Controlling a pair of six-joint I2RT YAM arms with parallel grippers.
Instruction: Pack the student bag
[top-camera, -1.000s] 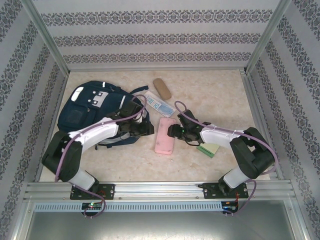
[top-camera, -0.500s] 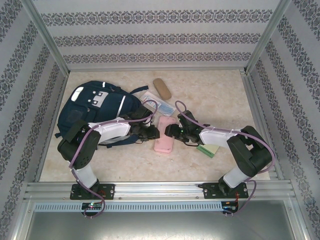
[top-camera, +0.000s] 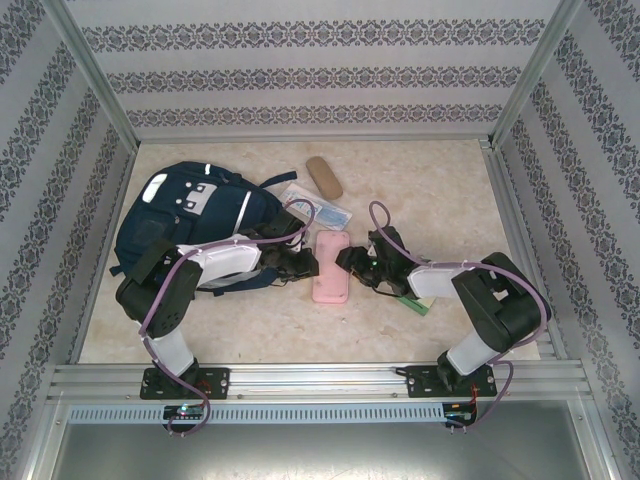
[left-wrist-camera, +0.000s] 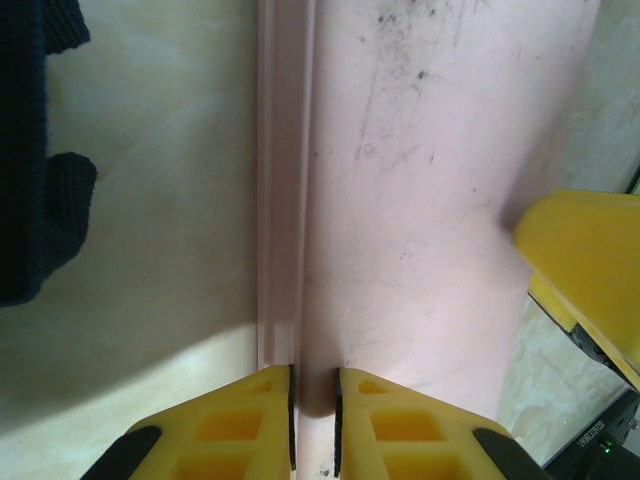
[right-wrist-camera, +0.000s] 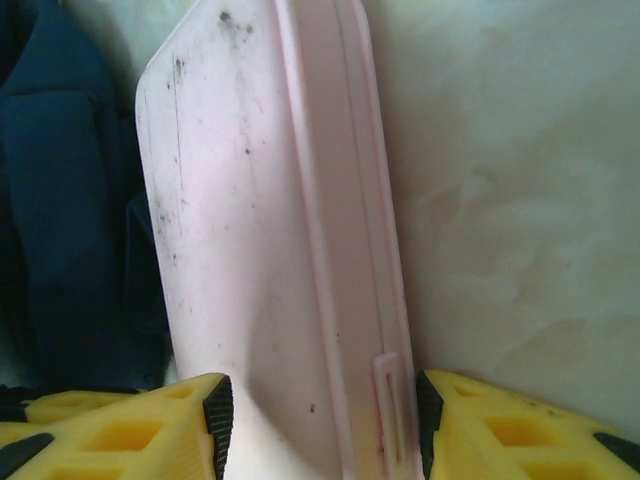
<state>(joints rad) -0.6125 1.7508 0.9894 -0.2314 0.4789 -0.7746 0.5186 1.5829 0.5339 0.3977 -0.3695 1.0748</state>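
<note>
The navy student bag (top-camera: 190, 225) lies at the left of the table, its dark fabric also at the edge of the left wrist view (left-wrist-camera: 30, 150) and the right wrist view (right-wrist-camera: 60, 200). A scuffed pink case (top-camera: 331, 268) lies just right of it. My left gripper (top-camera: 305, 265) is at the case's left edge, and its fingers (left-wrist-camera: 315, 372) are shut on a thin lip of the pink case (left-wrist-camera: 420, 180). From the right, my right gripper (top-camera: 352, 262) stands open (right-wrist-camera: 322, 385), its fingers astride the pink case (right-wrist-camera: 270, 230) near the clasp.
A brown oblong object (top-camera: 324, 177) and a white-and-blue packet (top-camera: 318, 208) lie behind the case. A green notepad (top-camera: 415, 302) sits under the right arm. One yellow finger of the right gripper (left-wrist-camera: 585, 270) shows beyond the case. Patterned walls enclose the table.
My left gripper moved right, off the bag, onto the case's left edge. My right gripper came in against the case's right side and its wrist rose. The case shifted slightly.
</note>
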